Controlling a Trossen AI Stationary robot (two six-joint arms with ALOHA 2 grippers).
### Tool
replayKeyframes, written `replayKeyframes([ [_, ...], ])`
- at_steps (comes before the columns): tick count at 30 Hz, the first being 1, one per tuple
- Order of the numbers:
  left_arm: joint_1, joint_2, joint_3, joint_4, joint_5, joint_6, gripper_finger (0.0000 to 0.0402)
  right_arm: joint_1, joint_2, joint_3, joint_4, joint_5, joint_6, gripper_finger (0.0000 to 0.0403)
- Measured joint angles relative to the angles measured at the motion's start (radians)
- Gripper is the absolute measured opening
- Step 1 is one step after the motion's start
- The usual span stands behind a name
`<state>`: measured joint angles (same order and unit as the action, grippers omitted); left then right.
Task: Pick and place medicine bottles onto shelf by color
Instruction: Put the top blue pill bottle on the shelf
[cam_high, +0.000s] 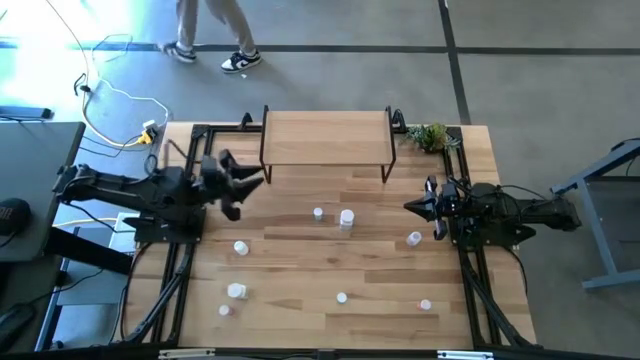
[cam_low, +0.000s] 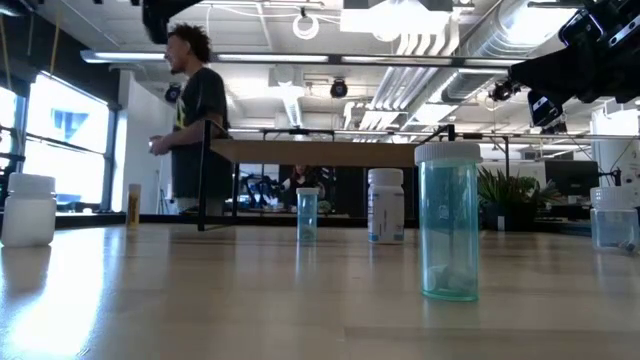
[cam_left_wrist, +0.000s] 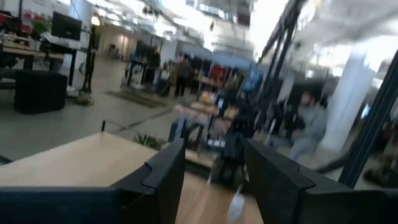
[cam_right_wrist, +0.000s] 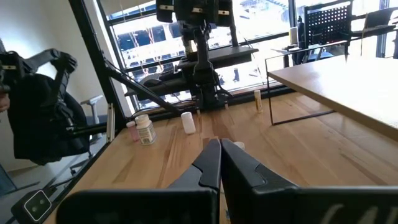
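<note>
Several small medicine bottles stand upright on their bases, scattered over the wooden table: a white one (cam_high: 346, 217), a smaller one (cam_high: 318, 213), one near my right arm (cam_high: 414, 238), others toward the near edge (cam_high: 236, 291). In the low view a pale teal bottle (cam_low: 449, 222) stands closest. The shelf (cam_high: 325, 137), a light-wood board on thin black legs, stands at the far edge with nothing on it. My left gripper (cam_high: 245, 185) is raised off the table to the left of the shelf, open and empty (cam_left_wrist: 214, 149). My right gripper (cam_right_wrist: 220, 149) is shut at the table's right side, pointing toward the middle.
A small green plant (cam_high: 432, 136) sits at the far right corner beside the shelf. Black frame rails (cam_high: 175, 280) run along the table's left and right sides. A person (cam_low: 195, 120) stands beyond the far edge. Bare wood lies between the bottles.
</note>
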<state>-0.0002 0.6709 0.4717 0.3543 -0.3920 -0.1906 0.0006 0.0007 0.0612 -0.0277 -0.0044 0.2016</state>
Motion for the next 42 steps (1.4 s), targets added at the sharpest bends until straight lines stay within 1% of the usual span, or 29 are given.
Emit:
replayKeyframes([
  [5,0.0,0.138,0.081,0.002,-0.008,-0.026,0.0187,0.0,0.0,0.0,0.0,0.0,0.0,0.0],
  [8,0.0,0.208,0.104,0.003,-0.002,-0.062,0.0203,0.0,0.0,0.0,0.0,0.0,0.0,0.0],
  [10,0.0,0.253,0.106,0.001,0.003,-0.068,0.0206,0.0,0.0,0.0,0.0,0.0,0.0,0.0],
  [15,0.0,0.373,0.106,0.001,-0.019,-0.069,0.02,-0.001,0.0,0.0,0.009,0.032,0.008,0.0],
  [18,0.0,0.441,0.106,0.011,-0.022,-0.071,0.0194,-0.001,0.0,0.0,0.009,0.033,0.05,0.0],
  [23,0.0,0.543,0.106,0.009,-0.019,-0.119,0.0188,-0.001,0.0,0.0,0.009,0.034,0.13,0.0],
  [28,0.0,0.636,0.106,0.013,-0.012,-0.146,0.0188,-0.001,0.0,0.0,0.009,0.037,0.131,0.0],
  [31,0.0,0.691,0.106,0.043,-0.012,-0.147,0.0188,-0.001,0.0,0.0,0.009,0.076,0.143,0.0],
  [37,0.0,0.806,0.106,0.126,-0.011,-0.147,0.0188,-0.001,0.0,0.0,0.009,0.137,0.309,0.0],
  [42,0.0,0.894,0.106,0.205,-0.011,-0.147,0.0188,-0.001,0.0,0.0,0.009,0.165,0.398,0.0],
])
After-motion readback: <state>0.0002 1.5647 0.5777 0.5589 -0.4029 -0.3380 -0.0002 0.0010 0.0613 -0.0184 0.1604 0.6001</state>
